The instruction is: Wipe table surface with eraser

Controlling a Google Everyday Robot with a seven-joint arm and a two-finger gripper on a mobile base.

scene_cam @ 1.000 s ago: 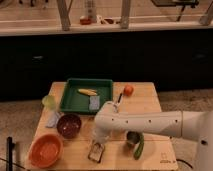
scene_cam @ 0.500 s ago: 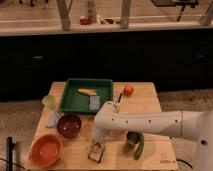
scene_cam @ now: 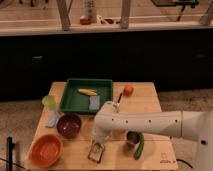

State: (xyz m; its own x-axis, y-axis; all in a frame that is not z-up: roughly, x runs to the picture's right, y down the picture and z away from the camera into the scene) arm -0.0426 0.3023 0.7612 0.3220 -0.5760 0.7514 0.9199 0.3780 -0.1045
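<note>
The eraser, a small block with dark edges and a pale face, lies on the light wooden table surface near its front edge. My gripper is at the end of the white arm, which reaches in from the right. It points down right over the eraser and appears to touch its top. The arm's end hides part of the eraser.
A green tray at the back holds a banana and a grey-blue sponge. There is an orange fruit at the back right, and a green cup and pale oblong object on the left. A dark bowl, orange bowl, metal cup and green vegetable are also present.
</note>
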